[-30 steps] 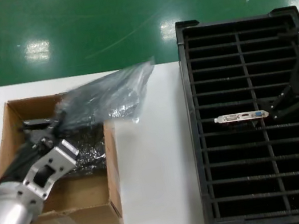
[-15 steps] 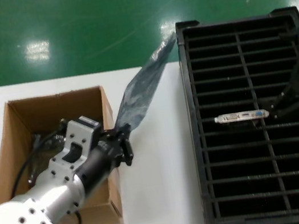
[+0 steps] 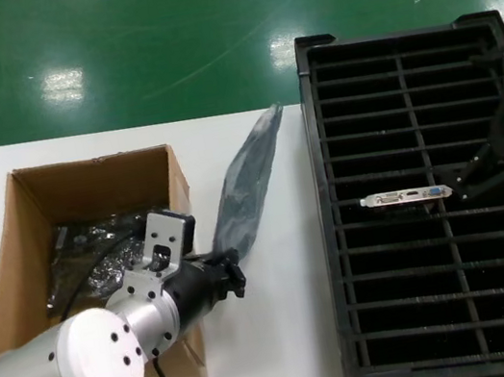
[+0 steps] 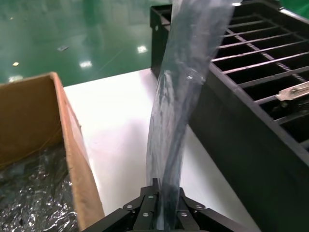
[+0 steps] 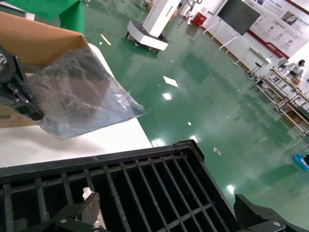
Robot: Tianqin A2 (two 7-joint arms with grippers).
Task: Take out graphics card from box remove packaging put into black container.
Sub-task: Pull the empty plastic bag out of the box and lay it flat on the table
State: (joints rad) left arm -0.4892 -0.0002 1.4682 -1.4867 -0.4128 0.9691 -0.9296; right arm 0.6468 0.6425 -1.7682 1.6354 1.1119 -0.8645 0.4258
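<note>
The graphics card [image 3: 407, 196] stands in a slot of the black container [image 3: 456, 348], its silver bracket showing; the bracket also shows in the left wrist view [image 4: 295, 91]. My left gripper [image 3: 231, 272] [image 4: 164, 215] is shut on the lower end of the empty grey packaging [image 3: 248, 179] [image 4: 183, 92], which rises over the table between the box [image 3: 7, 241] and the container. The packaging [image 5: 77, 96] also shows from the right wrist. My right gripper [image 3: 499, 120] [image 5: 169, 222] hangs open over the container's right column, one finger close to the card's end.
More crinkly grey bags [image 3: 96, 247] [image 4: 34, 198] lie in the box [image 4: 67, 140]. A strip of white table [image 3: 288, 338] separates box and container [image 4: 251, 116]. Green floor lies beyond the table's far edge.
My left arm has swung out of the box to its right side, carrying the packaging, which now stands edge-up over the table. The right gripper and the card have stayed put.
</note>
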